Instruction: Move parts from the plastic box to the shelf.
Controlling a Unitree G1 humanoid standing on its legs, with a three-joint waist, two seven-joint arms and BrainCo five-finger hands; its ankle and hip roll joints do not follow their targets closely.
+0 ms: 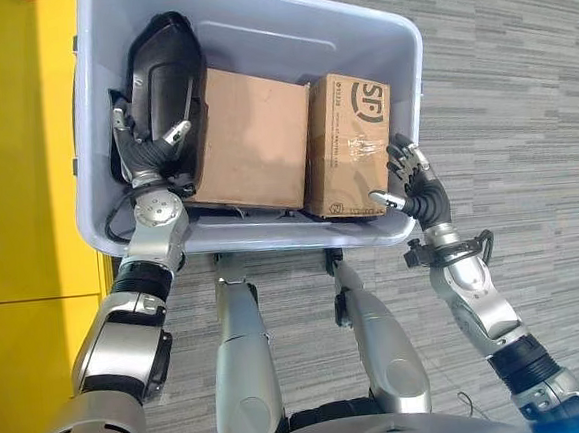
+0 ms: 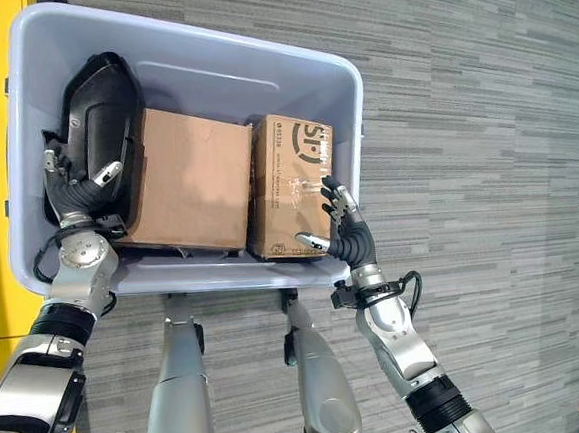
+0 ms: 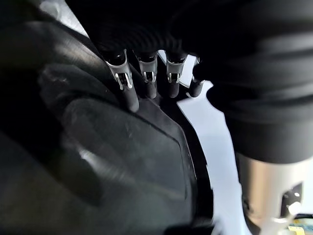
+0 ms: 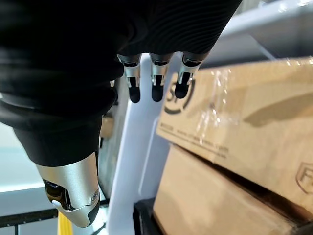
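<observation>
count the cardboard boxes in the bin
2. A plain box lies mid-bin, beside the black part under the left hand. A printed box sits toward the bin's right wall by the right hand. More may lie beneath.

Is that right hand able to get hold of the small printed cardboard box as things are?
Probably yes. The right hand is at the bin's near right corner, open, right beside the small box, with nothing between them.
</observation>
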